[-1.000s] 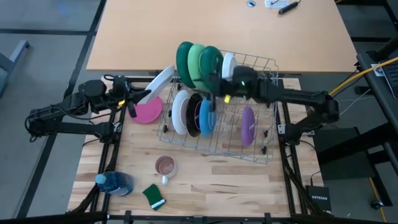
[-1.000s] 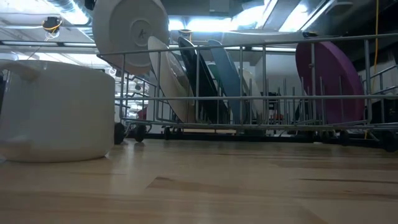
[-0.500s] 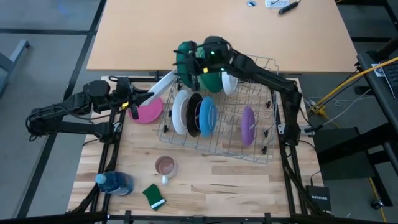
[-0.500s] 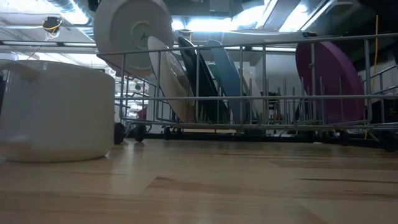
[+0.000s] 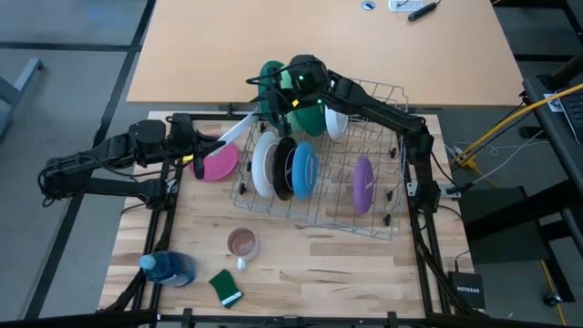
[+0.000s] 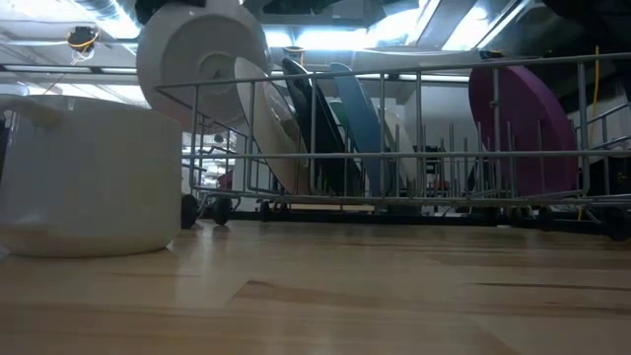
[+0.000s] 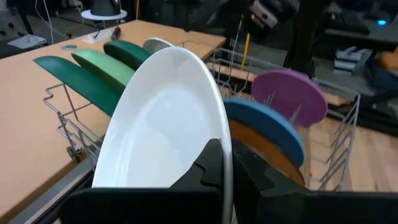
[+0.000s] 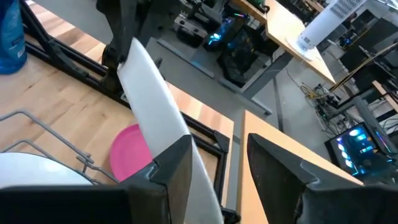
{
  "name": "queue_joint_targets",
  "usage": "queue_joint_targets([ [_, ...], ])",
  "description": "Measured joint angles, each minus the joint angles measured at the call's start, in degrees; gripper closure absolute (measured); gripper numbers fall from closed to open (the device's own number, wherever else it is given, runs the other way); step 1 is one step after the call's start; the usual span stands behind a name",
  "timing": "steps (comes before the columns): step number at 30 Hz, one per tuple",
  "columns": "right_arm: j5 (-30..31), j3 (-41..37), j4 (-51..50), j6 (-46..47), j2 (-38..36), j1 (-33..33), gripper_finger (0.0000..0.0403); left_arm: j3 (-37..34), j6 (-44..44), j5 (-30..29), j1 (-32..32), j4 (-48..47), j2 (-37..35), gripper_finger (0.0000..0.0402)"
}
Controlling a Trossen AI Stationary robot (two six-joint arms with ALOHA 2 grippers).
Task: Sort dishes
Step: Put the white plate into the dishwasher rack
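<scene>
A: Start with the big pieces. What's on the table [image 5: 319, 264]?

B: A wire rack [image 5: 321, 173] sits in the middle. At its far end stand a dark green plate [image 5: 267, 82] and a light green plate [image 7: 111, 62]. Nearer, in a row, are a white plate [image 5: 264, 164], a black plate [image 5: 284, 167] and a blue plate [image 5: 304, 169], with a purple plate [image 5: 363, 182] well apart toward the right.

A: And the arms?

B: The left gripper [image 7: 229, 163] is clamped on the rim of a large white plate [image 5: 235, 126], holding it tilted in the air just beside the rack's left end, above a pink plate [image 5: 219, 162] lying flat on the table.

A: The right one?

B: The right gripper [image 8: 217, 163] reaches over the green plates; its fingers stand partly open, one on each side of the held plate's edge, not closed on it.

A: Anything else around?

B: Near the front edge: a blue bottle [image 5: 168, 268], a small mug [image 5: 243, 244] and a green sponge [image 5: 224, 286].
</scene>
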Motion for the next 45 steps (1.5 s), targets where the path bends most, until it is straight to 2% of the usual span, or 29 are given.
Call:
queue_joint_targets([
  [6,-2.49,0.02,-0.35,-1.01,0.42,0.0,0.0243,0.0,2.35,0.0,0.0,-1.03,0.86,0.0402],
  [19,-2.97,0.02,-0.69,-2.61,0.94,0.02,0.0243,0.0,6.63,-0.04,0.0,-1.18,3.42,0.0402],
  [26,-6.14,0.02,-6.62,-2.6,0.94,0.07,0.0243,0.0,9.26,-0.03,0.0,-1.17,5.28,0.0402],
  [45,-4.92,-0.07,-7.81,-5.75,4.54,1.25,0.0243,0.0,10.92,-0.03,0.0,-1.32,5.98,0.0402],
])
